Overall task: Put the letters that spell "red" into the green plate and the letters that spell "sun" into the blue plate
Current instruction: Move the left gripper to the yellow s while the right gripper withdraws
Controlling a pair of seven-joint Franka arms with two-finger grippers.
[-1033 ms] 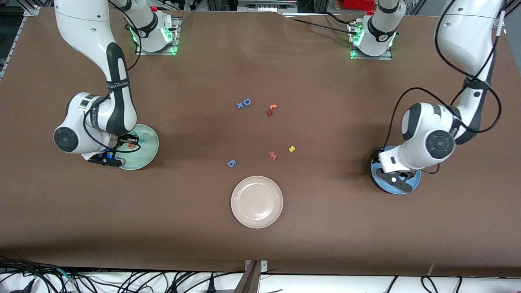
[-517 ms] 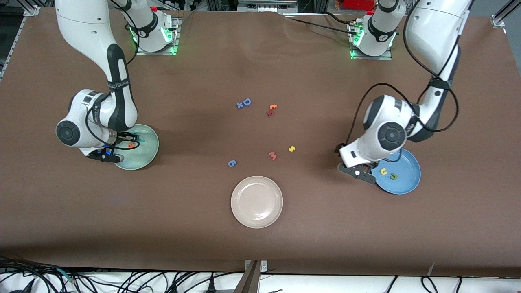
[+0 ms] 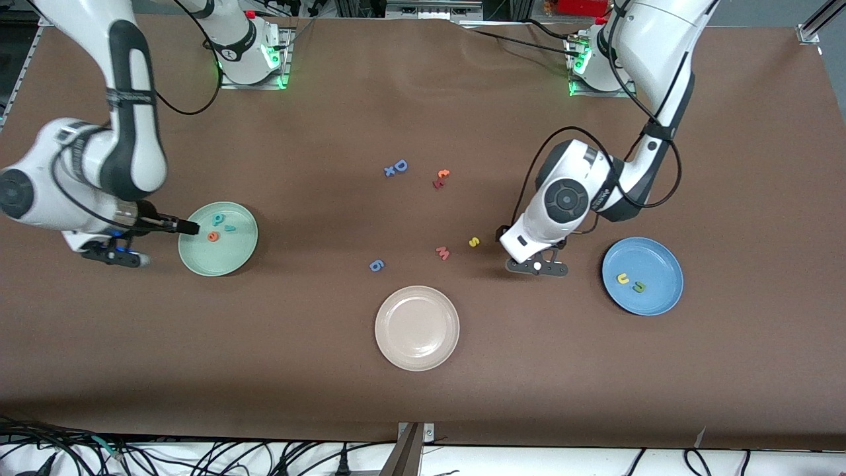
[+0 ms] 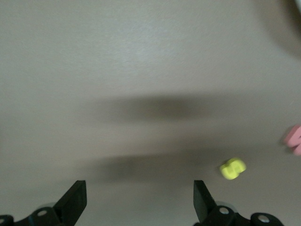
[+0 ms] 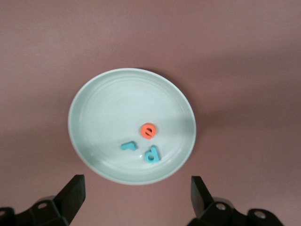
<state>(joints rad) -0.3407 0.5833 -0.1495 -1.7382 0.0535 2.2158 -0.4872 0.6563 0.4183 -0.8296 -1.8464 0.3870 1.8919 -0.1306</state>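
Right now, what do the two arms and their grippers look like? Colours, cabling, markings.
Both arms are glossy white with black joint bands and round dark grey joint caps. Loose black cables loop along each forearm. Bases glow green. The left gripper and right gripper are black with two angular fingers; the right one shows a small blue light.

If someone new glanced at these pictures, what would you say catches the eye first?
Probably the three plates: a green plate at the right arm's end holding a teal r, orange e and teal d, a blue plate at the left arm's end holding two letters, and a beige plate nearest the camera. Then the open left gripper beside a lone yellow s.
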